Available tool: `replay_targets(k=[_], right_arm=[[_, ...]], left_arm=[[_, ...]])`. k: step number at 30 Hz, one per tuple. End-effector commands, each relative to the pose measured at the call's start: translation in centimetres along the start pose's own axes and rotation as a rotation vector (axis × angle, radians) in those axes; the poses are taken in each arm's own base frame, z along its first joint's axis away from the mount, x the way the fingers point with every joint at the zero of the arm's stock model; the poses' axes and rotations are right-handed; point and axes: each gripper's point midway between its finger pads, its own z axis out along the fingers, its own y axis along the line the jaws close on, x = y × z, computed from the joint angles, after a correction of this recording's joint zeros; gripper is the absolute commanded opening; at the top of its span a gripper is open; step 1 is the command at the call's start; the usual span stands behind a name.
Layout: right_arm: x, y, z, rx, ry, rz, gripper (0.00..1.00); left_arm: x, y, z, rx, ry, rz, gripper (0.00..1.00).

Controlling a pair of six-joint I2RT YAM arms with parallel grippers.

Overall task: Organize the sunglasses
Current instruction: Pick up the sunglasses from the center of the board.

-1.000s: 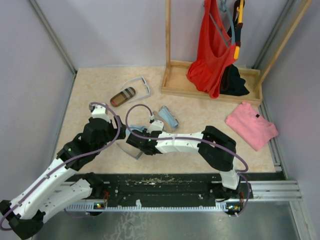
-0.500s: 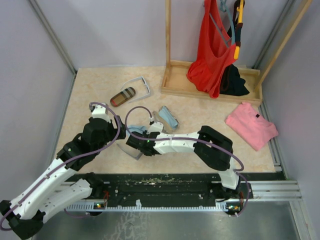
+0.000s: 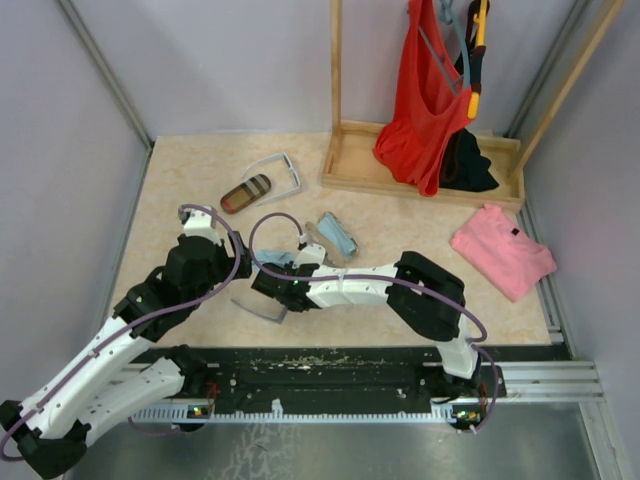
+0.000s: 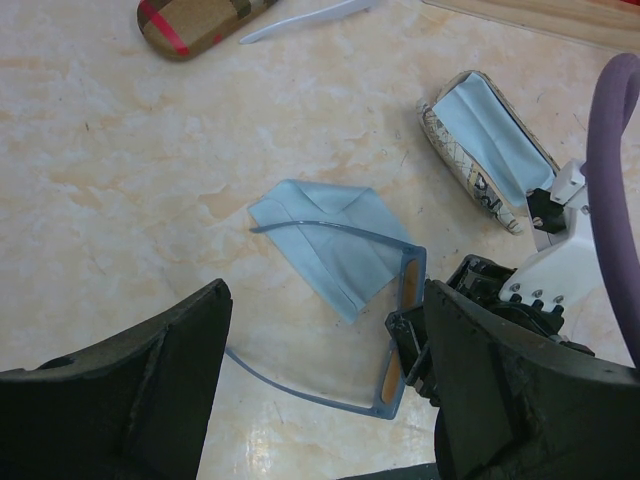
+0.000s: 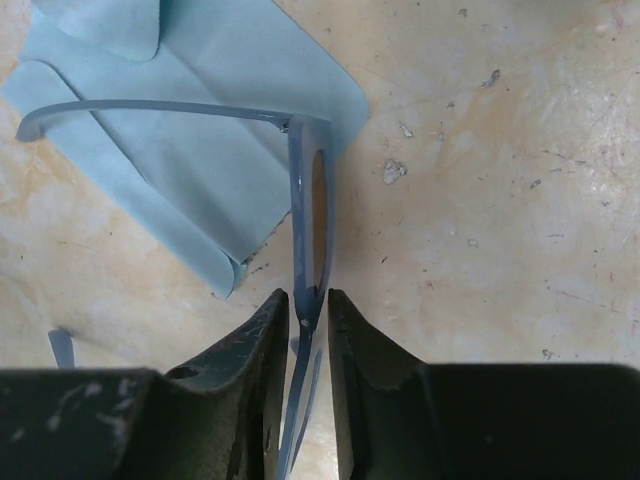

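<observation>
**Right gripper [image 5: 308,300] is closing on the blue-framed sunglasses [image 5: 303,190] at their front rim.**
The frame front runs straight out from between its fingertips. One thin arm lies over the light blue cloth [image 5: 190,130], near the tabletop's [image 5: 480,200] near edge, left of middle. The left gripper [image 4: 320,400] hangs spread wide above, empty.

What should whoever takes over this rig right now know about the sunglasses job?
Left gripper: open, empty, hovering over the table.
Right gripper: part open, closing on the front of the blue-grey plastic sunglasses with orange lenses. Their arms are unfolded, one crossing over the light blue folded cloth.
White-framed sunglasses: at the back beside the brown-striped oblong case, no gripper on them.
Grey-patterned oblong case: right of that cloth, with a second blue cloth on top.
Under way: the grip; neither pair is in a case.
Left: probably fold and stow both pairs.
</observation>
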Motion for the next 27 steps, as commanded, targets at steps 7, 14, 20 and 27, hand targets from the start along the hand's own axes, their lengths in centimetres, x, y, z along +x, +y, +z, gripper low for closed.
replay_targets(k=[7, 14, 20, 27], right_arm=[[-1.00, 2.47, -1.72, -0.056, -0.006, -0.013, 0.29], [-1.02, 2.64, -1.81, -0.060, -0.003, -0.018, 0.26], [-0.77, 2.45, -1.78, -0.056, 0.006, -0.024, 0.19], [-1.13, 2.54, -2.22, -0.062, 0.004, -0.023, 0.07]], left_arm=[[-0.43, -0.22, 0.02, 0.016, -0.020, 0.000, 0.83], [-0.41, -0.22, 0.00, 0.017, -0.019, 0.001, 0.83], [-0.42, -0.22, -0.01, 0.018, -0.020, 0.001, 0.83], [-0.40, -0.22, -0.01, 0.018, -0.021, -0.001, 0.83]])
